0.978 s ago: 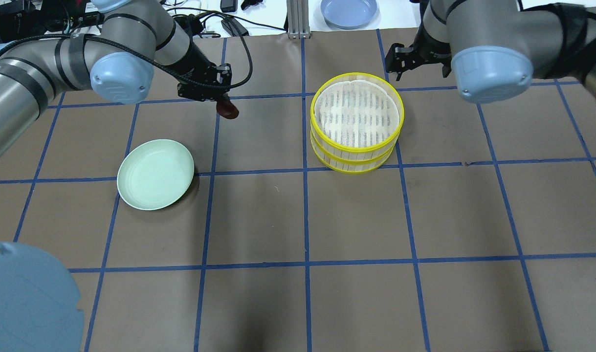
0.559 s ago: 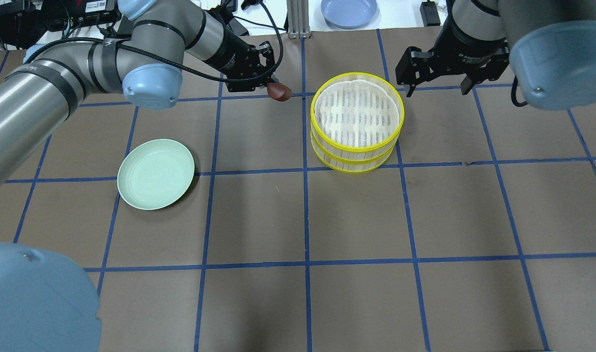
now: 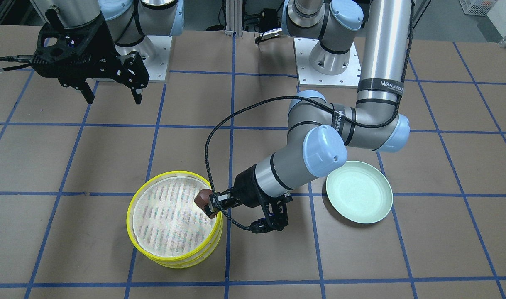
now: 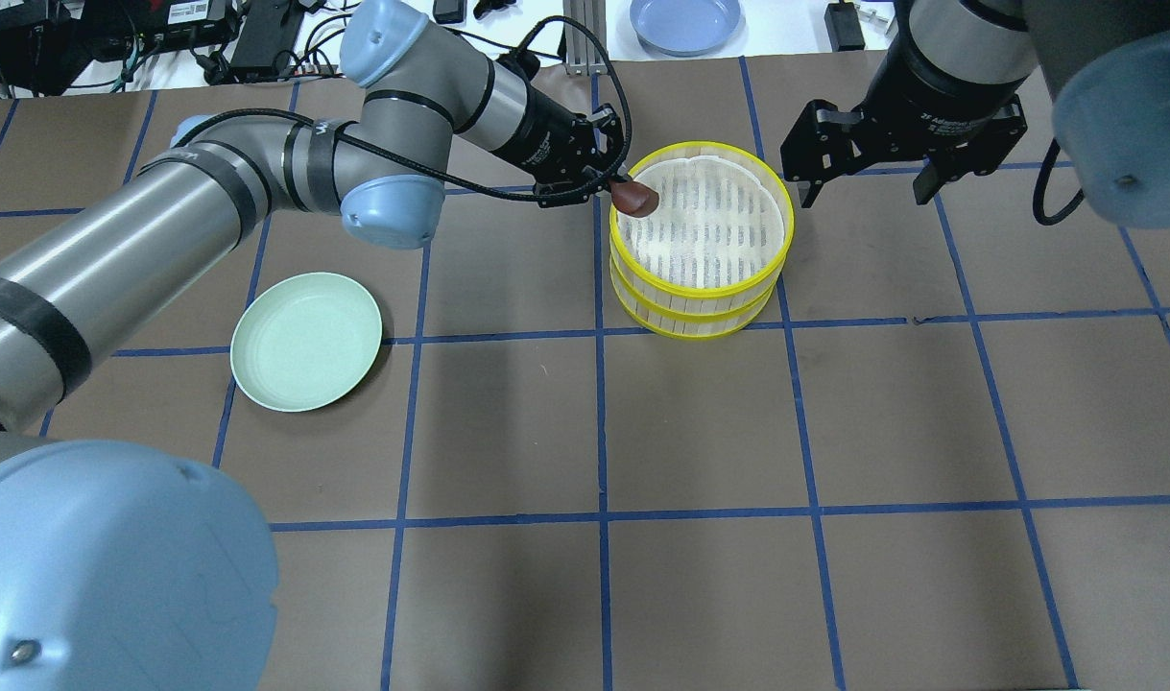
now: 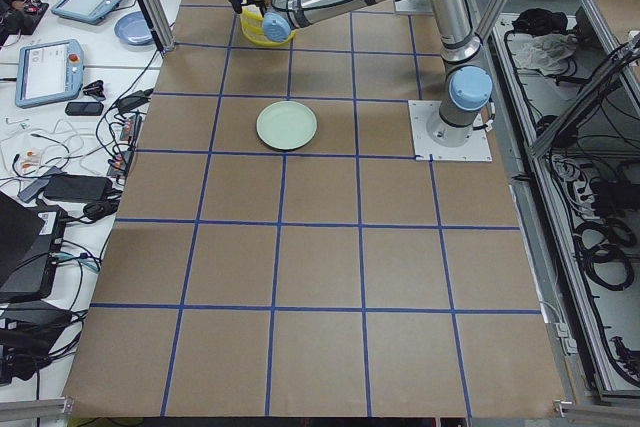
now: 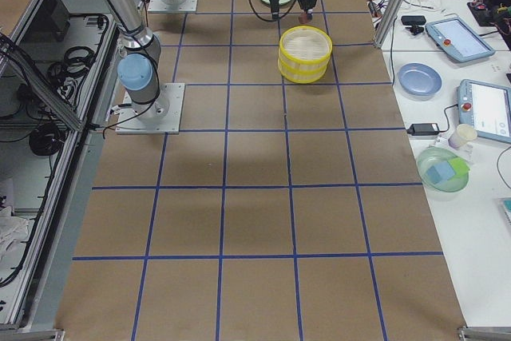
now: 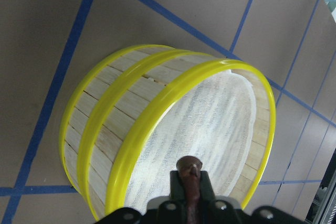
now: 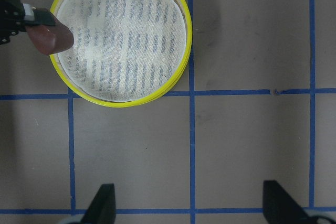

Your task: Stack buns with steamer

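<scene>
1. The dark reddish-brown bun (image 4: 634, 198) hangs over the far-left rim of the steamer (image 4: 685, 309), whose two yellow-rimmed tiers stand stacked on the worktop (image 4: 700, 432).
2. The left tool (image 4: 621, 190) is clenched on that bun.
3. The right tool (image 4: 865, 187) hovers just far-right of the steamer, fingers spread, holding nothing.
4. A pale green plate (image 4: 306, 343) lies left on the worktop, well apart.

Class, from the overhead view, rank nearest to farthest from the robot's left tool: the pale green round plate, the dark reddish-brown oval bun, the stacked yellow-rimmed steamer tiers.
1. Dark reddish-brown oval bun: held in the left tool, at the steamer's rim.
2. Stacked yellow-rimmed steamer tiers: beside the tool, to its right.
3. Pale green round plate: far left, nearer the robot.
</scene>
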`<state>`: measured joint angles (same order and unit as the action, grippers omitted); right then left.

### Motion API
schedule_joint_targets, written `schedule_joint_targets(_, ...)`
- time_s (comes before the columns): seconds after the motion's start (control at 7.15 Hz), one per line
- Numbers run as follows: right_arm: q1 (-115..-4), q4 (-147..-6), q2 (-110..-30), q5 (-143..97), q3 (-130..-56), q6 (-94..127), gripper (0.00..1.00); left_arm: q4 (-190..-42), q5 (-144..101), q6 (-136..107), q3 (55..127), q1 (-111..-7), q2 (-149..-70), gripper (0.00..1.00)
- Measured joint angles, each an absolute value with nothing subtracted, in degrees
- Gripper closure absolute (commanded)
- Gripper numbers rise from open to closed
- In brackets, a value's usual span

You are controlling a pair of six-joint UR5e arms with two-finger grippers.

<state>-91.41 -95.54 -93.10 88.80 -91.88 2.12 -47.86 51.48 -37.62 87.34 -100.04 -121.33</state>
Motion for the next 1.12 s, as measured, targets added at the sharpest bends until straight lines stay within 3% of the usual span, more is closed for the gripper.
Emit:
schedule_joint_targets(0.14,-91.4,-95.5,-93.0,88.8,-92.0,2.1,0.0,-47.7,51.6,-38.4,87.3,-100.8,-122.1,0.05)
schedule_joint_targets(0.28,-91.4,-95.5,-93.0,88.8,-92.0,2.1,0.0,-47.7,51.8,-40.1,87.3,-101.2,-122.5,0.0)
schedule_joint_targets(0.7,-91.4,-95.8,-92.9,88.9,-92.0,2.0,0.0,-47.9,52.6,-45.4,86.4,-101.4,-121.0,0.01)
schedule_joint_targets(1.12,-91.4,-96.0,-92.9,88.8,-92.0,2.1,0.0,-55.5,60.8,-29.5,85.6,-98.8,-115.6,0.0)
